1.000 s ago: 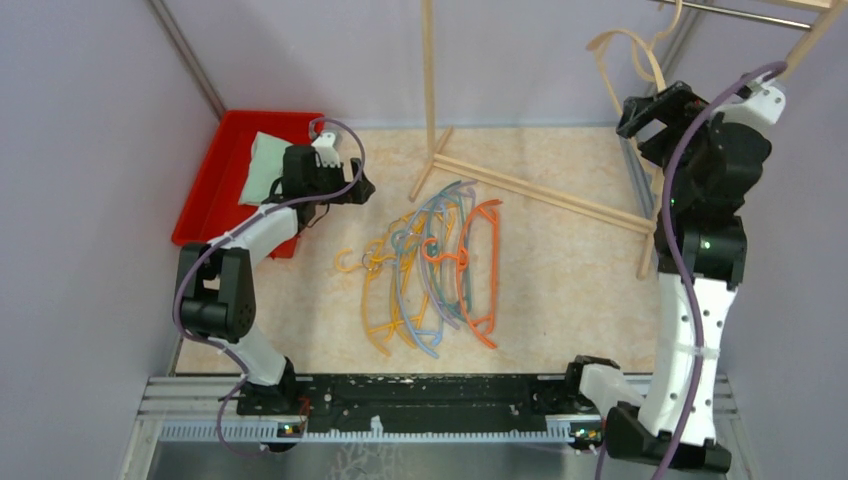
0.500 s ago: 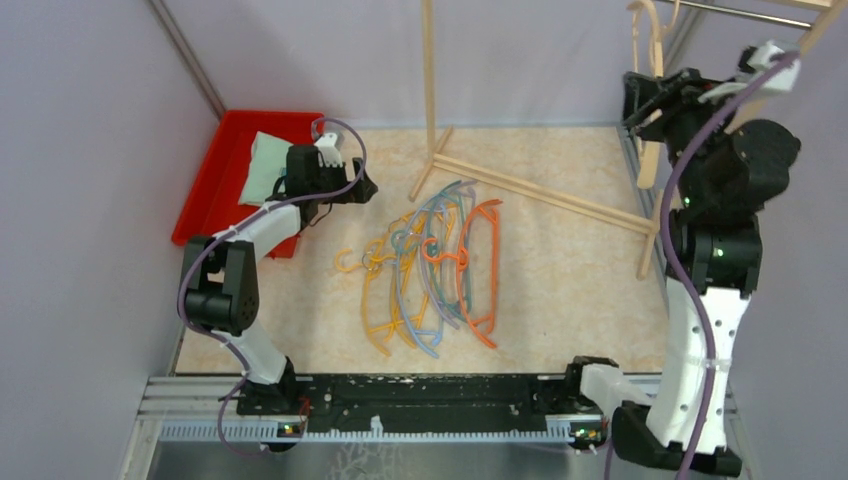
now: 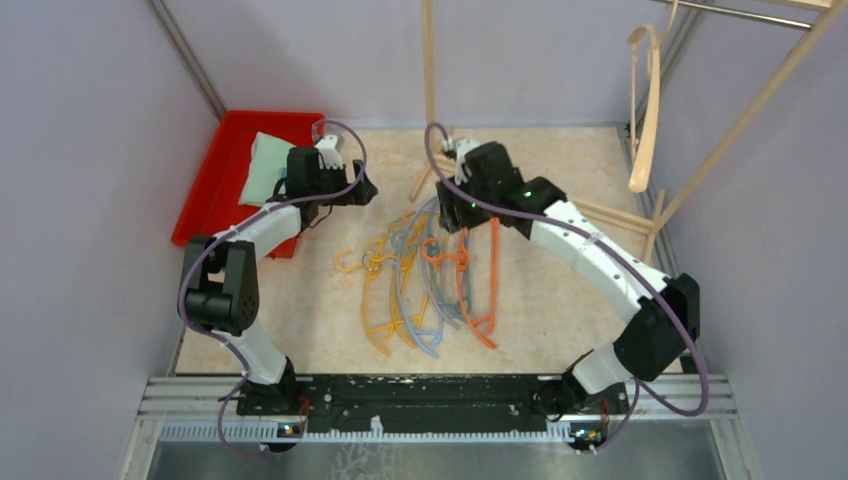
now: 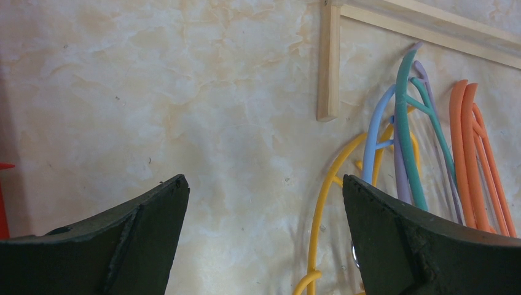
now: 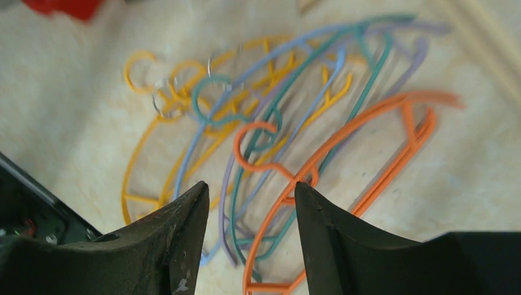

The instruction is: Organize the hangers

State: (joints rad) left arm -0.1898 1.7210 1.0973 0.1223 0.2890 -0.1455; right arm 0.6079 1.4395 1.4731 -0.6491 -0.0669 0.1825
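- From the top view, the hangers [image 3: 430, 280] are lying in a loose, overlapping pile in the middle of the table [image 3: 570, 300], with their hooks pointing left.
- A beige hanger [image 3: 645, 100] is hanging apart from them, up by the metal rail [image 3: 740, 13] at the top right.
- The right gripper [image 3: 446, 215] is reaching over the far end of the pile. The left gripper [image 3: 358, 190] is sitting near the red tray [image 3: 200, 215], which is holding a pale green cloth [image 3: 262, 165].
- In the left wrist view, the left claw's fingers [image 4: 147, 215] are standing wide apart with nothing between them but tabletop and part of a yellow hanger.
- Teal, blue, lavender, yellow and orange hangers are showing off to that claw's right, next to a wooden rack foot [image 4: 329, 61].
- In the right wrist view, the right claw's fingers [image 5: 184, 233] are standing partly apart, about half spread, and are gripping nothing.
- The pile is lying beneath them. An orange hanger [image 5: 375, 138] is running up through the gap as seen from this camera, and its hook is curling just above the fingertips.
- Whether the fingertips are touching that hanger cannot be told.
- A yellow hanger [image 5: 132, 178] is lying at the left edge of the pile.
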